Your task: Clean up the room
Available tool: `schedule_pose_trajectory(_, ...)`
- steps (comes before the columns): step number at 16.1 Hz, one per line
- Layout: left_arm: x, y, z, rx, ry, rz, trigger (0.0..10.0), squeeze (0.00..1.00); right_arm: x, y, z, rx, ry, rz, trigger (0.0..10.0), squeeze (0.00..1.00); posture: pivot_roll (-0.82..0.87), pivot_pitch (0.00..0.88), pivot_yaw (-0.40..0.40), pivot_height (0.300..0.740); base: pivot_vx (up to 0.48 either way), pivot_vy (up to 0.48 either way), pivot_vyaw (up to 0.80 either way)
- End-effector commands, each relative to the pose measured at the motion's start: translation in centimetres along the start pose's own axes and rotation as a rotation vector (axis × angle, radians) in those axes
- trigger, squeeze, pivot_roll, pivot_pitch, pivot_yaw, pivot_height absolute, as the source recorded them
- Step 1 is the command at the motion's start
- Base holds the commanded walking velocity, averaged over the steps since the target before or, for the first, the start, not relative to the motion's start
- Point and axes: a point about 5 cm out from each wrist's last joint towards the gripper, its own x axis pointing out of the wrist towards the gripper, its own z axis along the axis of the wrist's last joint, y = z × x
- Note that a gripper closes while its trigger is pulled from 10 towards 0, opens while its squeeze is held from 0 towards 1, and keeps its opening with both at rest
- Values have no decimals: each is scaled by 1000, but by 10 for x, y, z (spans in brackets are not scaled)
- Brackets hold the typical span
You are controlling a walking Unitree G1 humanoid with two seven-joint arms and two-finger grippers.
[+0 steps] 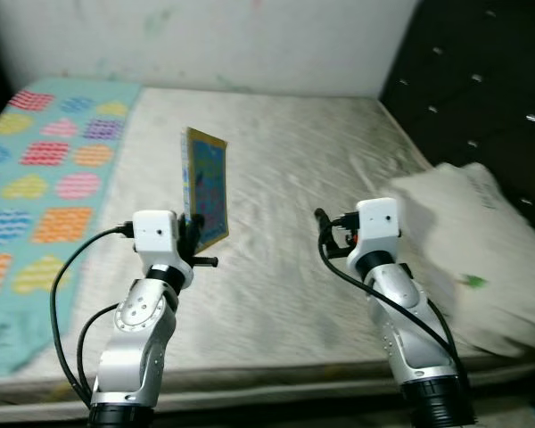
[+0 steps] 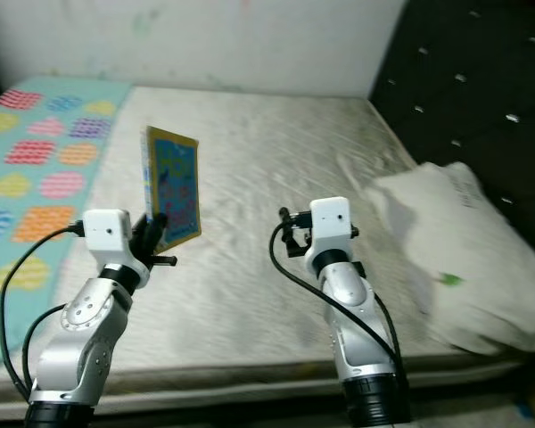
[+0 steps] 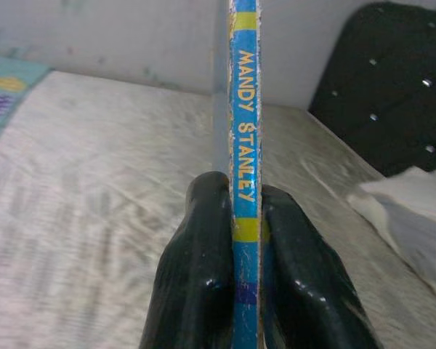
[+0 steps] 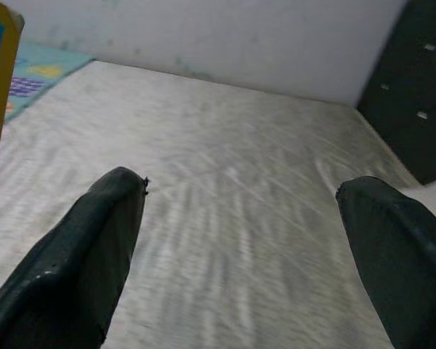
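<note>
Left wrist view shows the left pincer [image 3: 245, 254] pinching a thin picture book [image 3: 245, 145] by its spine, one black finger on each cover, the spine lettering reading "MANDY STANLEY". From the head camera the book [image 1: 206, 187] stands upright and clear of the bed [image 1: 303, 160], lifted above the mattress near its front edge, beside the patterned blanket [image 1: 45, 169] that covers the bed's left side. The right pincer [image 4: 240, 218] is spread wide and holds nothing, hovering over the bare mattress nearer the front edge; a white pillow [image 1: 473, 250] lies by the dark headboard [image 1: 481, 80] along the bed's right edge.

The step in hand looks like carrying the book off the bed to wherever it belongs. The grip sits low on a tall, thin thing, so it could swing or slip; best to keep the wrist level, move slowly, and keep the squeeze firm. No box, shelf or basket can be seen, so where the book should go cannot be told.
</note>
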Motion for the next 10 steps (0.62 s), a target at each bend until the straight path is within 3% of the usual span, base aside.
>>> schedule_pose_trajectory(1, 2, -14, 9, -1, -45, -50, 10000, 0, -1, -9, 2, 4, -7, -23, 10000, 0, 3, 25, -62, 740, 0, -480, 0)
schedule_pose_trajectory(7, 3, -13, 11, -1, -49, -45, 10000, 0, -1, -5, 3, 11, -17, 6, 10000, 0, 5, 27, -63, 740, 0, -480, 0)
schedule_pose_trajectory(10, 3, -13, 12, -17, -68, -37, 10000, 0, -2, -3, 3, 32, -22, 23, 10000, 0, 3, 28, -63, 740, 0, 0, 0)
